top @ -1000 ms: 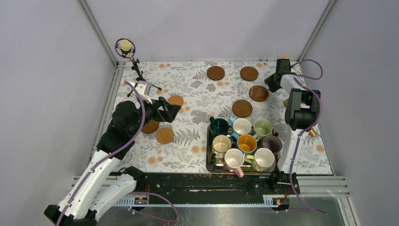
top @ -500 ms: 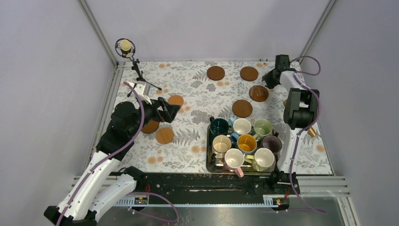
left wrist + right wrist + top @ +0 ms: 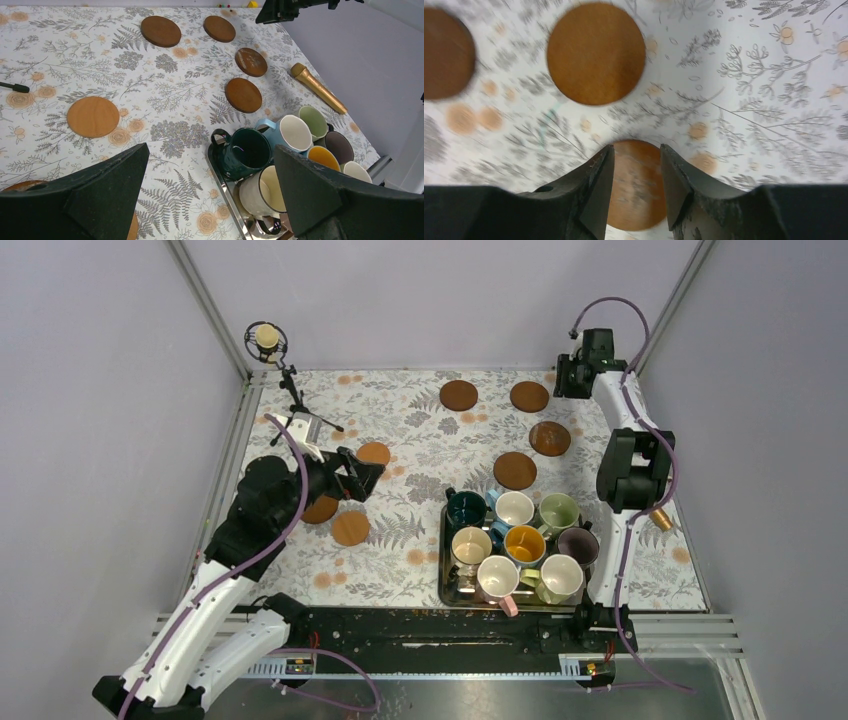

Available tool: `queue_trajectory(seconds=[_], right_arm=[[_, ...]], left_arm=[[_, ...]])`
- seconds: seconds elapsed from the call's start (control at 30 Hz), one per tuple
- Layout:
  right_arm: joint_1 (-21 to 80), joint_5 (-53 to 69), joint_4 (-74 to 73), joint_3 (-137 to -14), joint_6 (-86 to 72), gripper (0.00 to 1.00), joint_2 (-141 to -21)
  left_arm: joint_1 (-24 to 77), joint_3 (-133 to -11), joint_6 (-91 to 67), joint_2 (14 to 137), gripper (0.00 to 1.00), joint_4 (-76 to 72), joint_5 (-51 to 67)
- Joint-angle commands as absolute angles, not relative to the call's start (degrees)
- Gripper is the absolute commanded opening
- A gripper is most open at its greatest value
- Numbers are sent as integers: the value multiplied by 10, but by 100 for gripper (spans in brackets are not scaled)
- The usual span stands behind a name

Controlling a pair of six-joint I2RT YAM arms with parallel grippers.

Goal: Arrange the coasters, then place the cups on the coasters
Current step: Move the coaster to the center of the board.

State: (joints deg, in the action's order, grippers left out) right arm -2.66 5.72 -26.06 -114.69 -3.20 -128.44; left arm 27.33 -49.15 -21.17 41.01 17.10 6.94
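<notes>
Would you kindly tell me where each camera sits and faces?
Top external: above, behind the robot, looking down on the table; the left arm and right arm show.
Left wrist: left arm, facing the cups; the open left end effector frames the bottom.
Right wrist: right arm, looking down at coasters past the right end effector.
Shared: the scuffed coaster, in all three.

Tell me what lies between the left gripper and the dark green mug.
Nothing but bare floral tablecloth and the steel tray's left rim separates the open left gripper from the dark green mug; the top view shows it.
</notes>
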Motion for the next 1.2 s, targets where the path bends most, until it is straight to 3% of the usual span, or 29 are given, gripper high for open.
queue_trajectory(seconds=[0.0,0.1,0.27,0.67,0.87,1.17], right_arm=[[-25,17,-355,-1182,232,48,-1301],[-25,-30,-413,-1215,328,49,-1322],[-25,-40,-367,-1120,501,49,-1310],[-36,58,-389,-1097,597,47,-1310],[-36,-14,-430,-1095,676,47,-1313],[-35,-2,-417,-1106,789,43,-1328]], left_arm=[[276,-506,-205,418,99,150,61],[276,-505,-204,422,99,151,63],[276,-505,-204,427,99,151,62],[275,-508,-204,447,99,151,64],[276,-505,-201,442,99,152,60],[278,-508,-199,444,99,153,59]])
